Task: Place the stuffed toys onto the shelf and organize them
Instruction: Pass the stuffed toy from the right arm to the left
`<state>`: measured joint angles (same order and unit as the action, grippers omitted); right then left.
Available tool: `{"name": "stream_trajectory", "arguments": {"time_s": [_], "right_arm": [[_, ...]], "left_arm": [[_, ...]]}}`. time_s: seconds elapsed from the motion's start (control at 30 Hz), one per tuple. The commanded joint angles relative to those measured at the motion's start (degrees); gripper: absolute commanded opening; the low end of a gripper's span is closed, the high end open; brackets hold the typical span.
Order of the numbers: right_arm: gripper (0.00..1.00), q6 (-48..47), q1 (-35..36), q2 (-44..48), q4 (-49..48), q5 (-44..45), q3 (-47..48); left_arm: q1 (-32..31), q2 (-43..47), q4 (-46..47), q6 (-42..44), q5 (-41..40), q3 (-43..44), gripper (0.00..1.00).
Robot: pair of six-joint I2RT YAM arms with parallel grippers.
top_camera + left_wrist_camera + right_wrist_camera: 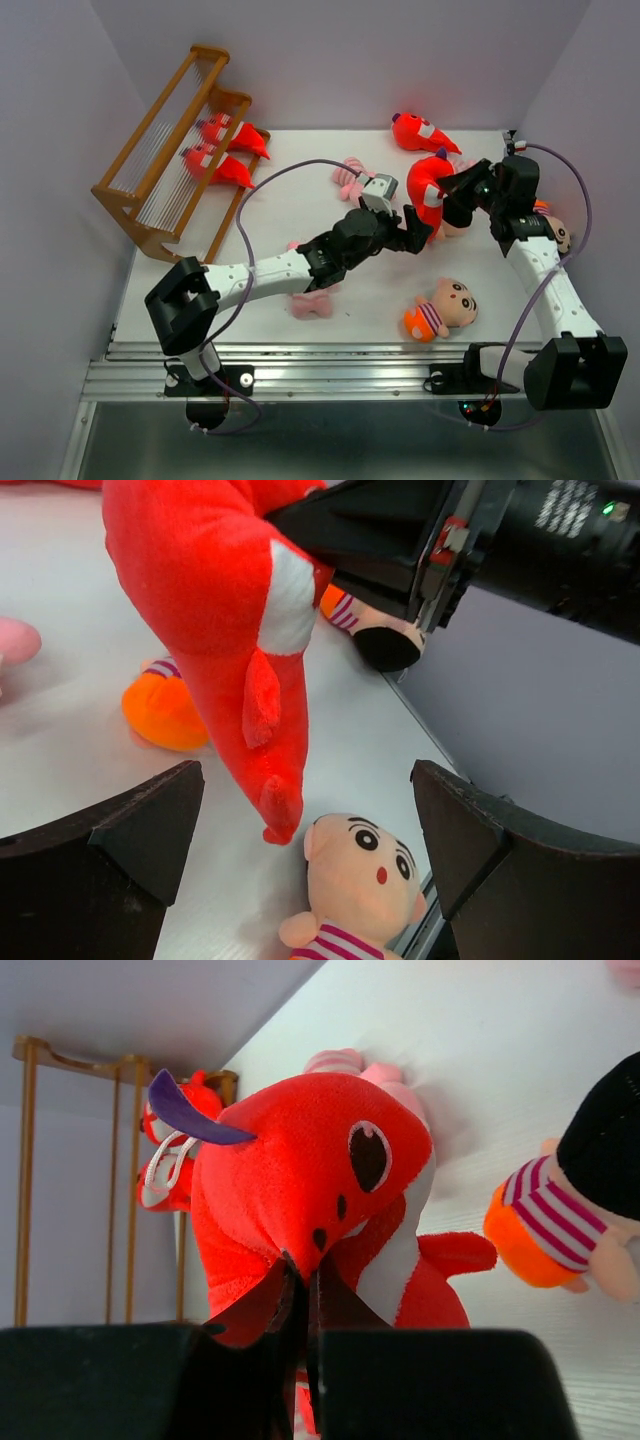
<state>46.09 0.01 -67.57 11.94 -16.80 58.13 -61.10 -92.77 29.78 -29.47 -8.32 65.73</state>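
My right gripper (pixel 457 195) is shut on a red toothy monster (pixel 428 190) and holds it up off the table; in the right wrist view the closed jaws (pixel 303 1268) pinch the monster's snout (pixel 310 1180). My left gripper (pixel 412 228) is open and empty just left of that monster. In the left wrist view the monster (pixel 230 630) hangs between and above my spread fingers (pixel 120 830), with a boy doll (pixel 365 880) lying below. The brown stepped shelf (pixel 170 150) stands at the far left with two red monsters (pixel 232 137) on it.
A third loose red monster (pixel 420 132) lies at the back. A pink pig (pixel 352 180) lies mid-table and another (pixel 312 303) under my left arm. Boy dolls lie at the front right (pixel 445 308) and by my right arm (pixel 555 232).
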Motion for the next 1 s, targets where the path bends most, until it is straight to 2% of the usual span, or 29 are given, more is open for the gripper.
{"name": "stream_trajectory", "arguments": {"time_s": [0.0, 0.2, 0.47, 0.63, 0.77, 0.9, 0.97], "right_arm": [[0.01, 4.1, -0.6, 2.5, -3.2, -4.2, 0.0], [0.01, 4.6, -1.2, 4.0, -3.3, -5.3, -0.9], [0.01, 5.4, -1.7, 4.7, -4.5, -6.9, -1.9], [0.01, 5.5, -1.7, 5.1, -4.9, -7.2, -2.2], [0.01, 5.5, -1.7, 5.1, -5.0, -7.3, -2.2], [0.01, 5.7, -1.7, 5.3, -5.6, -7.5, -2.8], [0.01, 5.6, -1.7, 5.3, -5.6, -7.3, -2.8]], "left_arm": [[-2.8, -1.1, -1.9, 2.0, -9.6, 4.8, 0.95], [-3.9, -3.4, -3.5, 2.9, -13.3, 5.7, 0.89], [-4.3, -7.2, -5.2, 3.9, -13.0, 9.4, 0.87], [-4.4, -9.0, -6.4, 4.5, -13.6, 11.8, 0.80], [-4.4, -10.2, -7.3, 4.1, -13.8, 12.1, 0.79], [-4.5, -11.1, -7.4, 3.3, -13.3, 12.3, 0.70], [-4.7, -11.4, -7.5, 3.2, -13.5, 12.2, 0.70]]}}
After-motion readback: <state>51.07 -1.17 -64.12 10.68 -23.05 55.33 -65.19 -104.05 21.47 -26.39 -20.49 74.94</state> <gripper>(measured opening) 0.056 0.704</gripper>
